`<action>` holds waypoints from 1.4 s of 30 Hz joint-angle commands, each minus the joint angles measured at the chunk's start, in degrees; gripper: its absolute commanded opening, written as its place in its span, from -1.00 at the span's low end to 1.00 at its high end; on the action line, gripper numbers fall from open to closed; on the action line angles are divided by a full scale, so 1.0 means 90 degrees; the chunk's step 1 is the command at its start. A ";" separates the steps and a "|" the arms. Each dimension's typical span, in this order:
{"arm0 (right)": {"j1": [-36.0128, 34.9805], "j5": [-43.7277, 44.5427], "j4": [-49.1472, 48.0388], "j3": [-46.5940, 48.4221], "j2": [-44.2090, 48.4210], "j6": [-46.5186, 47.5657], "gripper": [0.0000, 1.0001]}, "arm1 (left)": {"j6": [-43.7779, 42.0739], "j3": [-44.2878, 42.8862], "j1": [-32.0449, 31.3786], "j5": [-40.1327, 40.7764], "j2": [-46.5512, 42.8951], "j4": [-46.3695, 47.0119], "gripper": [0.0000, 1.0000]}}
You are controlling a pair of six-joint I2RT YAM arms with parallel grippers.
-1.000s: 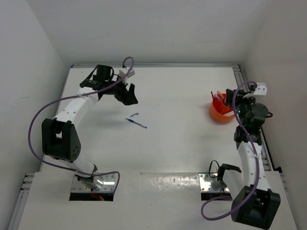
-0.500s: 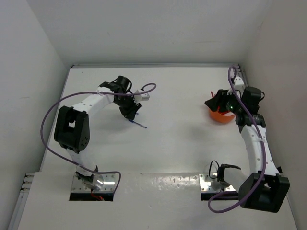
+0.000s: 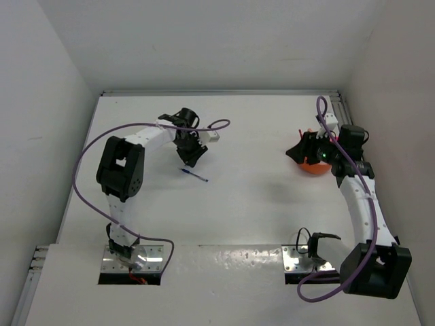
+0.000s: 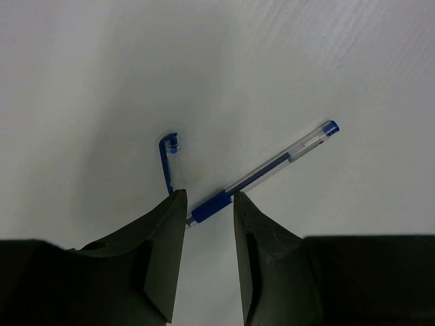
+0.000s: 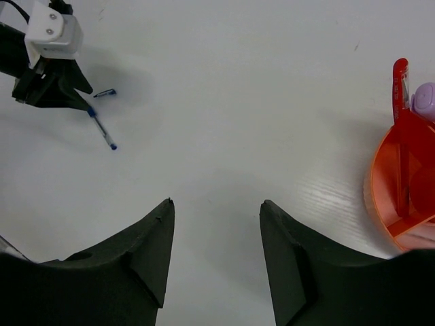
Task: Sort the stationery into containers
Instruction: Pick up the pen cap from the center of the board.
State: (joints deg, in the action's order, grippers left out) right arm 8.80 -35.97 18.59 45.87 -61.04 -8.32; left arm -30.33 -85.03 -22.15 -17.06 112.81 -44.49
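Observation:
A blue pen [image 4: 262, 170] with a clear barrel lies on the white table, also seen from above [image 3: 197, 176]. Its loose blue cap [image 4: 168, 159] rests just beside it. My left gripper [image 4: 208, 195] is down at the pen's blue grip end, jaws narrowed, one tip on each side of the grip. Bare table shows between the jaws, so it is open. The orange bowl [image 3: 311, 166] stands at the right and holds a red pen [image 5: 401, 136] and a lilac marker [image 5: 425, 102]. My right gripper [image 5: 216, 204] hovers open and empty just left of the bowl [image 5: 391, 204].
Purple cables loop from both arms above the table. A raised rail [image 3: 338, 109] runs along the table's right edge behind the bowl. White walls close in the back and both sides.
My left arm has moved straight down onto the pen, and its jaws have narrowed. My right gripper has moved down and left beside the bowl and opened wider.

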 commanded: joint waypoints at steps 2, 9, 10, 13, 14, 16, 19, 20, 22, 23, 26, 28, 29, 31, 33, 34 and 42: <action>-0.0040 -0.0027 -0.0025 0.0187 -0.0015 0.0153 0.06 | 0.0196 -0.0220 -0.0058 0.0099 0.0189 0.0128 -0.18; -0.0040 -0.0027 0.0073 0.0158 0.0024 0.0221 0.07 | 0.0430 -0.0659 -0.0165 0.0303 0.0667 0.0217 -0.15; -0.0040 -0.0027 0.0073 0.0148 0.0034 0.0231 0.07 | 0.0459 -0.0688 -0.0224 0.0371 0.0697 0.0226 -0.14; -0.0040 -0.0027 0.0093 0.0157 0.0043 0.0231 0.07 | 0.0528 -0.0766 -0.0273 0.0596 0.0814 0.0285 -0.15; -0.0040 -0.0027 0.0102 0.0158 0.0034 0.0240 0.07 | 0.0566 -0.0767 -0.0283 0.0693 0.0853 0.0304 -0.14; -0.0040 -0.0037 0.0112 0.0148 0.0024 0.0240 0.07 | 0.0577 -0.0796 -0.0302 0.0782 0.0912 0.0285 -0.15; -0.0040 -0.0027 0.0122 0.0177 0.0014 0.0260 0.07 | 0.0586 -0.0864 -0.0293 0.0957 0.1088 0.0159 -0.17; -0.0040 -0.0027 0.0132 0.0187 -0.0005 0.0279 0.07 | 0.0586 -0.0922 -0.0293 0.1064 0.1165 0.0100 -0.20; -0.0040 -0.0037 0.0171 0.0235 -0.0025 0.0309 0.07 | 0.0625 -0.0991 -0.0254 0.1124 0.1244 -0.0066 -0.25; -0.0059 -0.0056 0.0200 0.0245 -0.0054 0.0367 0.07 | 0.0712 -0.1001 -0.0215 0.1143 0.1264 -0.0105 -0.25; -0.0176 -0.0037 0.0259 0.0245 -0.0054 0.0494 0.09 | 0.0762 -0.0933 -0.0175 0.1202 0.1244 -0.0183 -0.18; -0.0225 -0.0027 0.0249 0.0236 -0.0074 0.0524 0.10 | 0.0733 -0.0884 -0.0175 0.1260 0.1235 -0.0193 -0.06; -0.0303 -0.0027 0.0259 0.0255 -0.0093 0.0533 0.10 | 0.0723 -0.0855 -0.0175 0.1270 0.1244 -0.0193 -0.02; -0.0381 -0.0008 0.0268 0.0304 -0.0132 0.0543 0.11 | 0.0704 -0.0845 -0.0175 0.1270 0.1254 -0.0213 0.03; -0.0411 0.0002 0.0327 0.0362 -0.0181 0.0592 0.11 | 0.0665 -0.0854 -0.0166 0.1270 0.1283 -0.0262 0.06; -0.0440 0.0012 0.0327 0.0372 -0.0181 0.0602 0.11 | 0.0645 -0.0854 -0.0166 0.1270 0.1283 -0.0262 0.06; -0.0509 0.0031 0.0298 0.0402 -0.0220 0.0602 0.10 | 0.0479 -0.1030 -0.0127 0.1124 0.1508 -0.0447 -0.44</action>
State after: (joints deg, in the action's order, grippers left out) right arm 4.71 -35.90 22.15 47.11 -62.81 -4.03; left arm -25.43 -93.67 -23.90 -5.96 123.48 -45.78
